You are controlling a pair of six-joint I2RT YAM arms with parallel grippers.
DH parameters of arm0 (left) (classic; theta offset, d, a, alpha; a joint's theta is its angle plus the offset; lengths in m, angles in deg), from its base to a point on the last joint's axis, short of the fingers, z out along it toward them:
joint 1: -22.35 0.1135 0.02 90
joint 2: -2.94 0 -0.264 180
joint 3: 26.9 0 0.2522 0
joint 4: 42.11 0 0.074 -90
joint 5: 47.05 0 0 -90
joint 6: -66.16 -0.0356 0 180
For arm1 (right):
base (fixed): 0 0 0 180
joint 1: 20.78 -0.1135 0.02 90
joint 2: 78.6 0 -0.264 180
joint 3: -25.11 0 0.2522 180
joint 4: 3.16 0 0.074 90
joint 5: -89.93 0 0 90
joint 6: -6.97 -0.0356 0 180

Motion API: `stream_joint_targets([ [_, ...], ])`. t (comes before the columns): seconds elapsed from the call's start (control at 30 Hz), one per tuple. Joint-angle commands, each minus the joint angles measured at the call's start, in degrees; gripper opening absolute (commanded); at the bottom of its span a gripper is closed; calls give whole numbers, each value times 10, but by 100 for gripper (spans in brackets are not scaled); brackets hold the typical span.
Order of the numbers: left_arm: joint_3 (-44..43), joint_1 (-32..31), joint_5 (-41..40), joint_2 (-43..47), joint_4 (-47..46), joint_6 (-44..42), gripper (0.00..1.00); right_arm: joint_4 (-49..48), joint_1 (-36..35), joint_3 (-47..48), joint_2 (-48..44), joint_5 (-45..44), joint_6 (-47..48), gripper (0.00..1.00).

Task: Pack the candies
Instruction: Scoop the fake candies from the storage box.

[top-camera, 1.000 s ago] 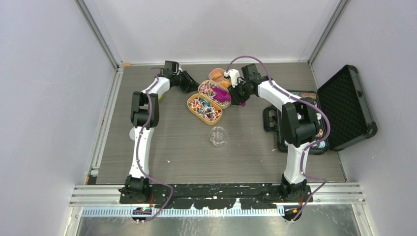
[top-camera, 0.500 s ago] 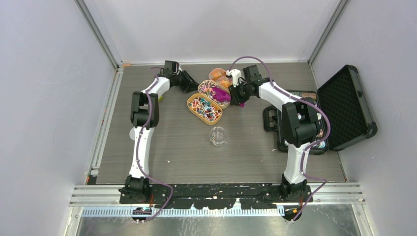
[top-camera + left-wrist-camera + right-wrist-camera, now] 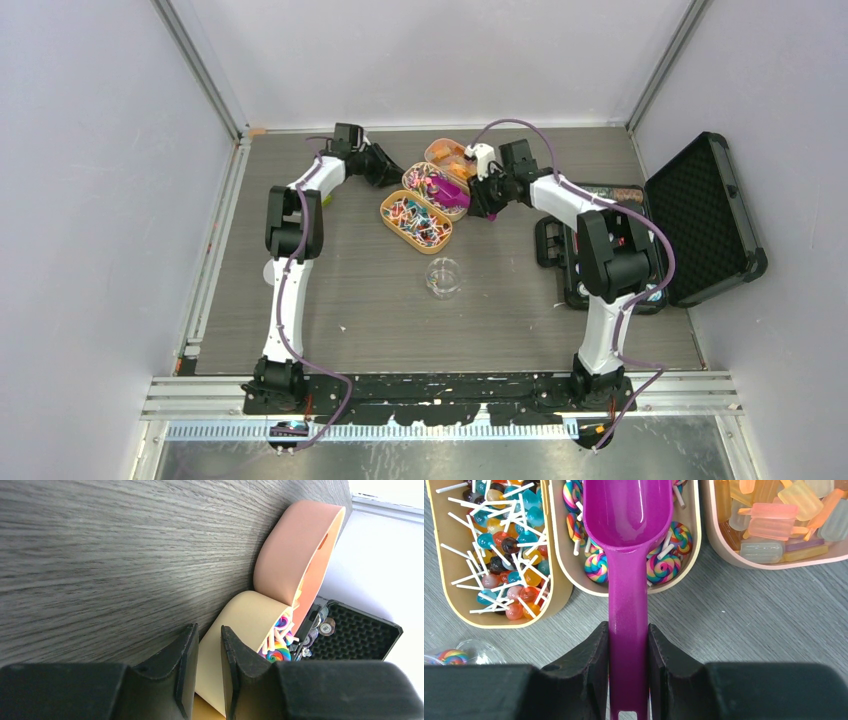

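Three oval trays hold the candies. Rainbow swirl lollipops (image 3: 663,569) fill the cream tray (image 3: 436,190), ball lollipops (image 3: 499,545) the mustard tray (image 3: 415,222), and popsicle-shaped sweets (image 3: 774,520) the peach tray (image 3: 447,155). My right gripper (image 3: 629,630) is shut on the handle of the magenta scoop (image 3: 628,580). The scoop's bowl lies empty over the swirl lollipops. My left gripper (image 3: 210,632) sits low against the outer end wall of the cream tray (image 3: 240,630). Its jaws stand a narrow gap apart with nothing between them.
A small glass bowl (image 3: 444,276) stands in front of the trays, with a rainbow lollipop (image 3: 449,656) in it. An open black case (image 3: 700,215) with poker chips lies at the right, close behind my right arm. Walls enclose the table.
My right gripper has turned slightly, keeping the scoop over the cream tray. The left arm has not moved.
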Motion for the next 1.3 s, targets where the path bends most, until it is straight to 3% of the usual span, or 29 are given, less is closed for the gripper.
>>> stream_joint_targets([
  [0.0, 7, -19, 31, 33, 31, -14, 25, -79, 6, -30, -35, 12, 5, 1],
  [0.43, 4, -19, 26, 34, 33, -13, 29, -121, 9, -62, -43, 11, 18, 0],
  [0.7, 4, -20, 27, 33, 32, -12, 28, 81, -7, 67, -2, -84, 18, 1],
  [0.97, 7, -22, 28, 36, 30, -12, 28, 135, -32, 104, 12, -120, 27, 0],
  [1.27, 10, -26, 29, 37, 27, -10, 28, 102, -54, 111, 26, -137, 25, 1],
])
